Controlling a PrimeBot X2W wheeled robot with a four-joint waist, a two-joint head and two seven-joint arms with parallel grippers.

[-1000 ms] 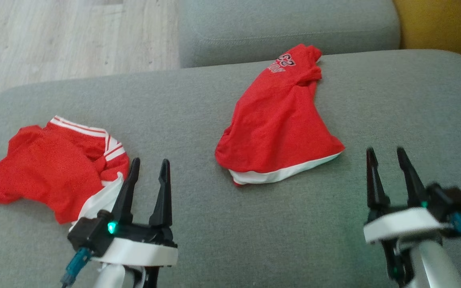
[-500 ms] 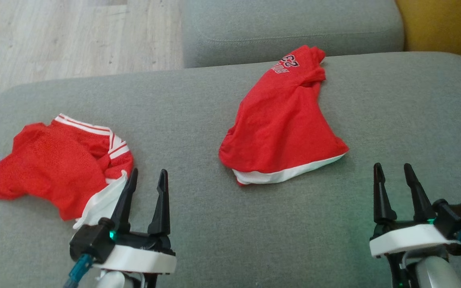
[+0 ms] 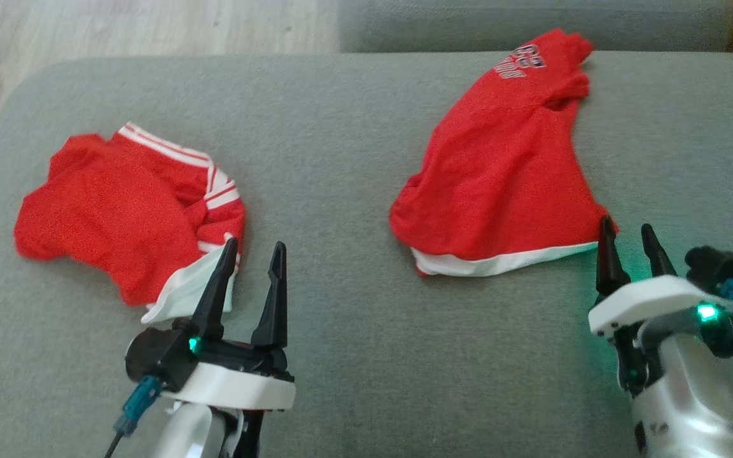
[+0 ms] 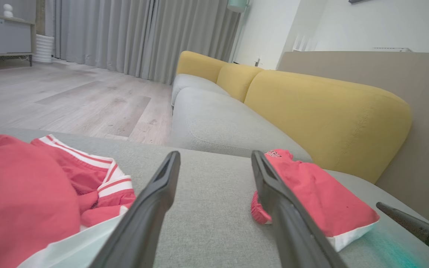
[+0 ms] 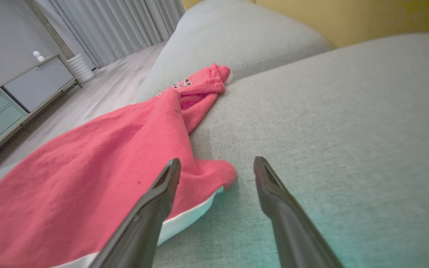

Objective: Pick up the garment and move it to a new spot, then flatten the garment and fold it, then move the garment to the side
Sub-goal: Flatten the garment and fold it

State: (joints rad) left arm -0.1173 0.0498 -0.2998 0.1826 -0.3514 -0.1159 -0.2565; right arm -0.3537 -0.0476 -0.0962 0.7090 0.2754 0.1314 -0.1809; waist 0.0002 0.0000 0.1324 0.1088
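Grippers spread wide, empty, pointing forward: left gripper (image 3: pixel 256 245) beside striped garment (image 3: pixel 118 216), right gripper (image 3: pixel 626 224) at corner of plain garment (image 3: pixel 506 184).

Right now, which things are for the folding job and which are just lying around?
For the job: red garment with white hem and printed lettering; open right gripper beside its corner; open left gripper; grey fabric sofa seat.
Just lying about, probably: crumpled red garment with white stripes; yellow sofa back cushions; grey curtains; pale cabinet.
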